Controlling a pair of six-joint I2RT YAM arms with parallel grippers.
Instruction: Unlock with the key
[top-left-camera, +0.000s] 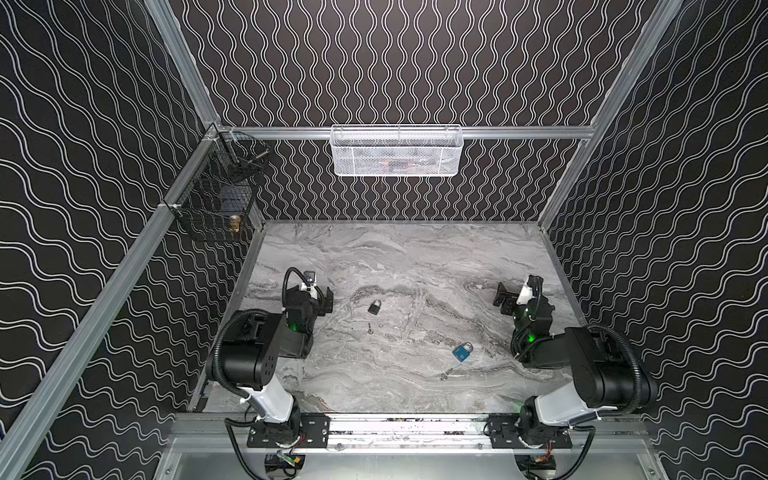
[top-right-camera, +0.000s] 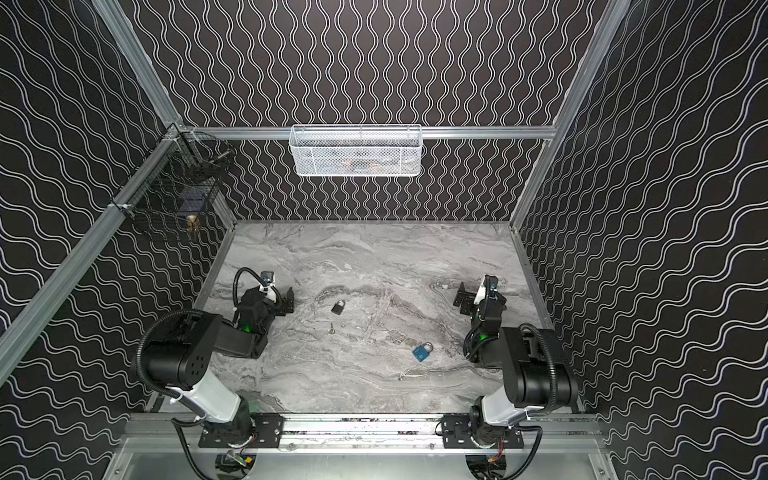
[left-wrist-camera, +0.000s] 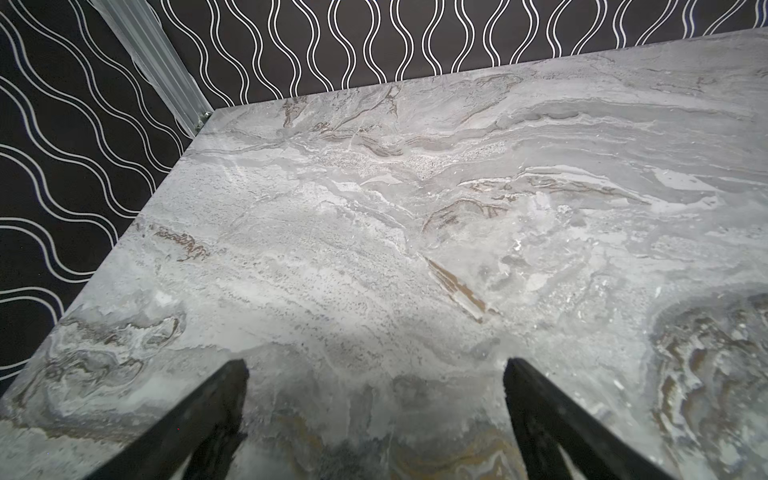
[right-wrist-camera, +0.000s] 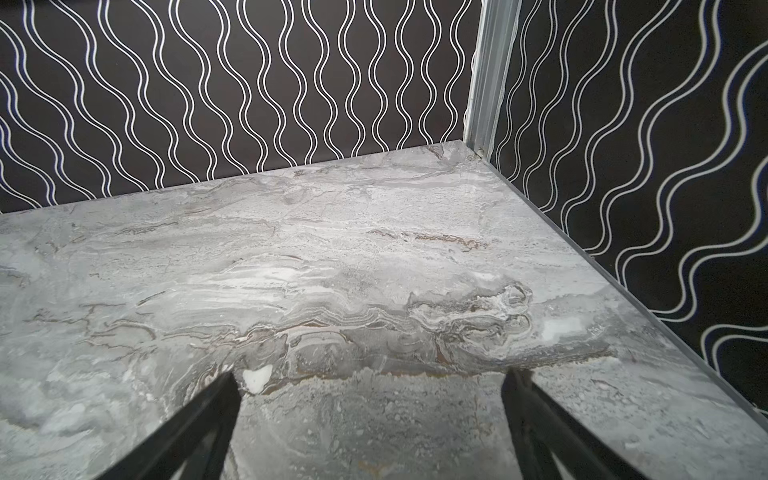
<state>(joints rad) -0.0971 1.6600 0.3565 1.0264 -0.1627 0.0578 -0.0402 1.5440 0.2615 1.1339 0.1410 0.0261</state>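
A black padlock (top-left-camera: 375, 306) (top-right-camera: 338, 306) lies on the marble table (top-left-camera: 415, 257), with a small silver key (top-left-camera: 369, 331) (top-right-camera: 331, 330) just in front of it. Further right and nearer the front lies a blue padlock (top-left-camera: 462, 352) (top-right-camera: 422, 351), and another small key (top-left-camera: 444, 376) (top-right-camera: 402, 377) rests in front of that one. My left gripper (top-left-camera: 328, 300) (left-wrist-camera: 374, 365) sits low at the left, open and empty, left of the black padlock. At the right, the right gripper (top-left-camera: 503, 300) (right-wrist-camera: 372, 376) is also open and empty. Both wrist views show only bare marble.
A white mesh basket (top-left-camera: 397, 150) hangs on the back rail. A black wire basket (top-left-camera: 216, 195) holding a brass item hangs in the back left corner. Patterned walls close the table in on three sides, and a metal rail (top-left-camera: 407, 428) runs along the front.
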